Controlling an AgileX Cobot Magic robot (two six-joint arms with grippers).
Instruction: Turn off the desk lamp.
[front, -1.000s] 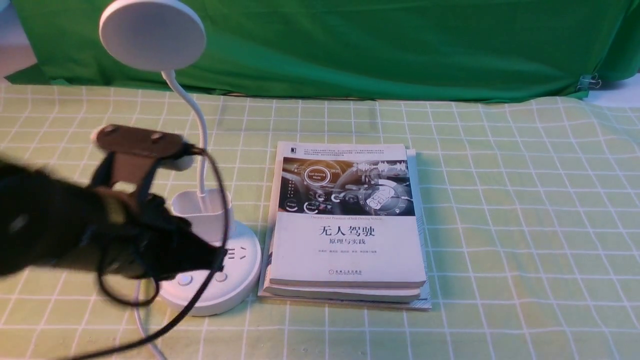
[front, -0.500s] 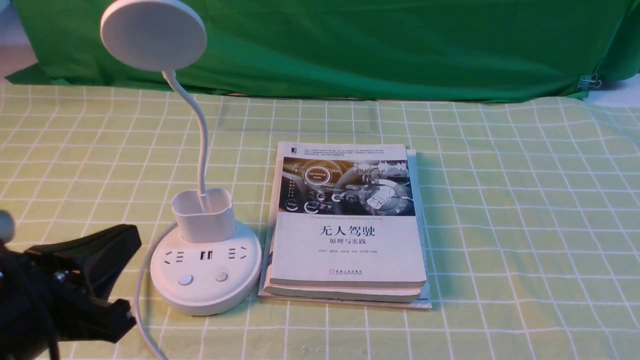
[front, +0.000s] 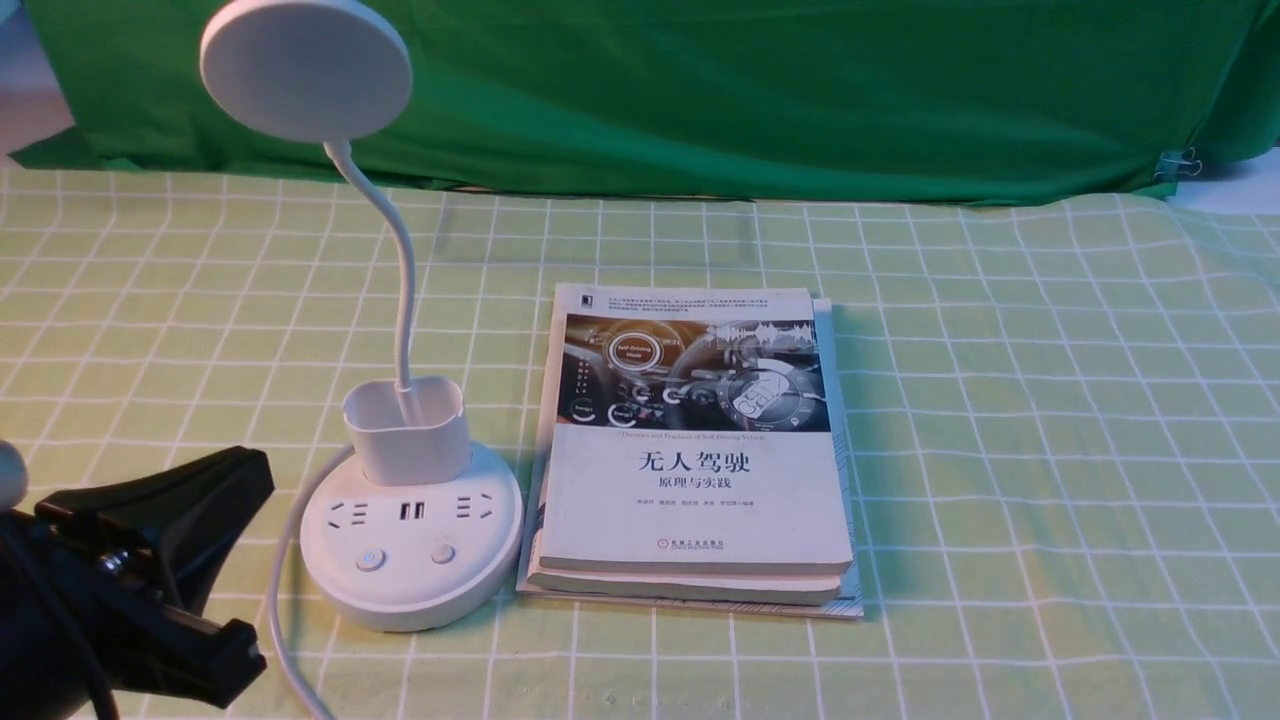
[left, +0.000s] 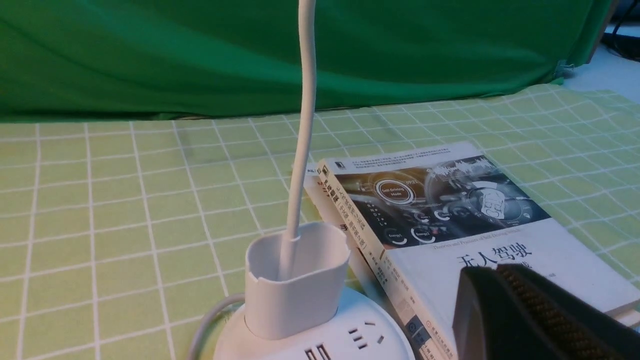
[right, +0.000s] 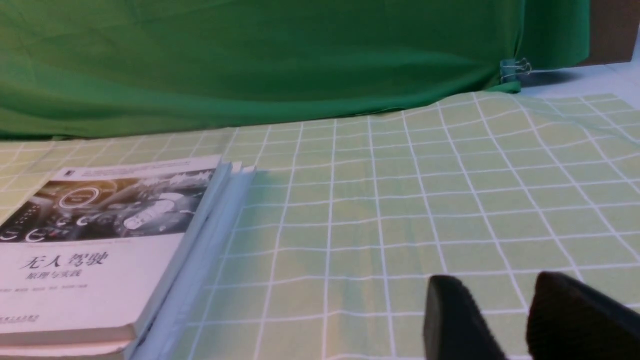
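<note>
desk lamp (front: 405, 440) stands just left of the books (front: 700, 500) on the checked cloth (front: 1000, 450); left gripper (front: 255, 560) sits low beside its base, jaws closed, empty; right gripper (right: 495, 295) parted, holding nothing.

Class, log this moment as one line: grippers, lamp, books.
left gripper: closed, beside lamp base, not touching | right gripper: open, empty | lamp on/off: unclear | books: right of lamp

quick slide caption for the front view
White desk lamp beside stacked books on a green checked cloth, left gripper apart from its base, near the camera.
</note>
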